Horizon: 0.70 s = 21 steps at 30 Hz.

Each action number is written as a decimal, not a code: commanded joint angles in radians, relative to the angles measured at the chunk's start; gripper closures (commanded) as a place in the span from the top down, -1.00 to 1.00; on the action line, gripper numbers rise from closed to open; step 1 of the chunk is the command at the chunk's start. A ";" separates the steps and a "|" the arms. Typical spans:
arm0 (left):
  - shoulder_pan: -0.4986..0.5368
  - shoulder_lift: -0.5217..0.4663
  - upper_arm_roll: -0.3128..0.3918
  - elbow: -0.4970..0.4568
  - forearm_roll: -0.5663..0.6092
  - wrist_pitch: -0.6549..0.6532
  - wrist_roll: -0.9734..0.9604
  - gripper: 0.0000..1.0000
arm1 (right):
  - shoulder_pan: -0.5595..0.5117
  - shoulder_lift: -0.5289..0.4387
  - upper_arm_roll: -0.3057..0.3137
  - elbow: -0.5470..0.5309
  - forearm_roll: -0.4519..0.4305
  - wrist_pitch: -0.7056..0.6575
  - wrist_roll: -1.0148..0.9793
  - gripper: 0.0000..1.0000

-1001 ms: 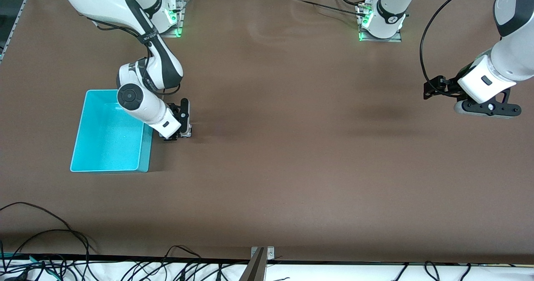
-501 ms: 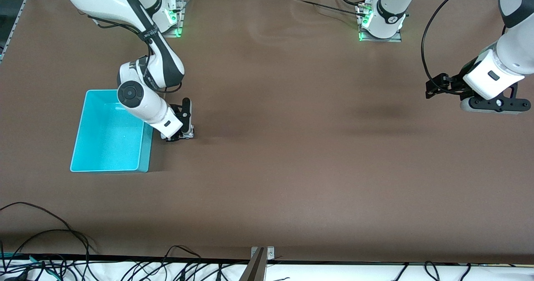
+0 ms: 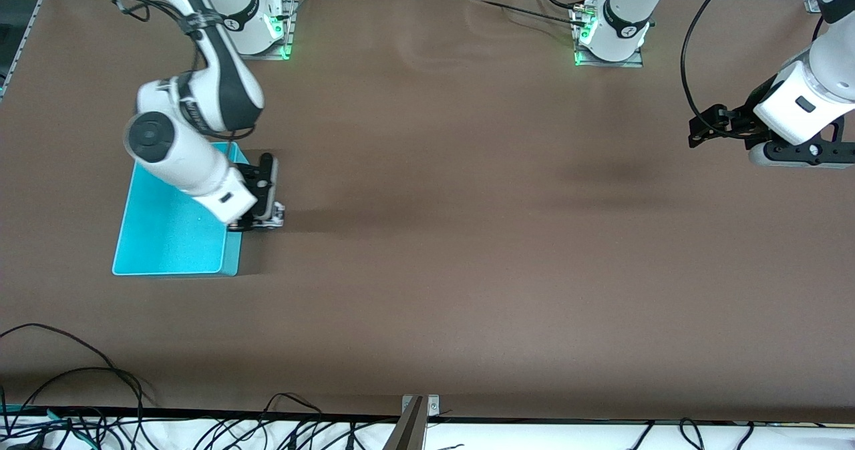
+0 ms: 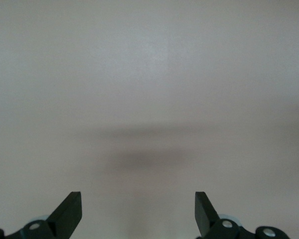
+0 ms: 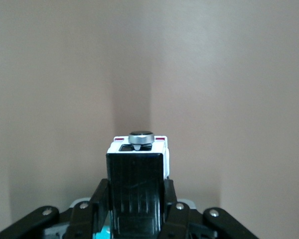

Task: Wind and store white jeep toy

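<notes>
My right gripper [image 3: 266, 217] is shut on the white jeep toy [image 3: 276, 209], held above the table at the rim of the turquoise bin [image 3: 167, 273], on the side toward the left arm's end. In the right wrist view the toy [image 5: 137, 149] shows a white body, black ribbed roof and a round grey knob. The right gripper [image 5: 137, 204] clamps its black section from both sides. A sliver of the bin [image 5: 103, 232] shows below. My left gripper [image 3: 700, 131] is open and empty, raised over the left arm's end of the table. In its wrist view [image 4: 138, 211] there is only bare table.
The brown table [image 3: 467, 270] stretches between the two arms. Both arm bases [image 3: 611, 33] stand along its edge farthest from the front camera. Loose cables [image 3: 80, 396] lie along the edge nearest that camera.
My right arm has lifted and carried the toy toward the bin, from the table beside it to its rim. My left arm has drawn a little away, toward its own end of the table.
</notes>
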 commanded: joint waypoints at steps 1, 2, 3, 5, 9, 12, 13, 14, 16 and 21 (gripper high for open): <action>0.004 0.009 0.007 0.059 -0.003 -0.005 -0.009 1.00 | -0.005 -0.066 -0.057 -0.002 0.022 -0.076 -0.055 -0.79; 0.003 0.015 0.007 0.062 -0.003 0.004 -0.009 1.00 | -0.005 -0.075 -0.073 -0.002 0.022 -0.090 -0.064 -0.79; 0.003 0.023 0.007 0.062 -0.003 0.019 -0.009 1.00 | -0.005 -0.083 -0.087 -0.003 0.022 -0.102 -0.078 -0.79; 0.004 0.029 0.007 0.063 -0.003 0.062 -0.007 1.00 | -0.007 -0.094 -0.116 -0.005 0.023 -0.125 -0.116 -0.79; 0.006 0.037 0.009 0.063 -0.003 0.096 -0.004 1.00 | -0.008 -0.112 -0.173 -0.020 0.025 -0.150 -0.190 -0.79; 0.006 0.035 0.007 0.062 -0.004 0.084 -0.007 1.00 | -0.008 -0.118 -0.211 -0.049 0.025 -0.147 -0.234 -0.79; 0.006 0.035 0.007 0.062 -0.004 0.081 -0.009 1.00 | -0.008 -0.118 -0.220 -0.057 0.025 -0.144 -0.251 -0.79; 0.006 0.035 0.007 0.062 -0.004 0.081 -0.009 1.00 | -0.008 -0.118 -0.231 -0.068 0.026 -0.141 -0.267 -0.79; 0.006 0.035 0.007 0.063 -0.004 0.081 -0.007 1.00 | -0.008 -0.118 -0.252 -0.088 0.050 -0.138 -0.294 -0.79; 0.004 0.035 0.006 0.071 -0.001 0.088 -0.007 1.00 | -0.008 -0.115 -0.289 -0.160 0.106 -0.070 -0.394 -0.79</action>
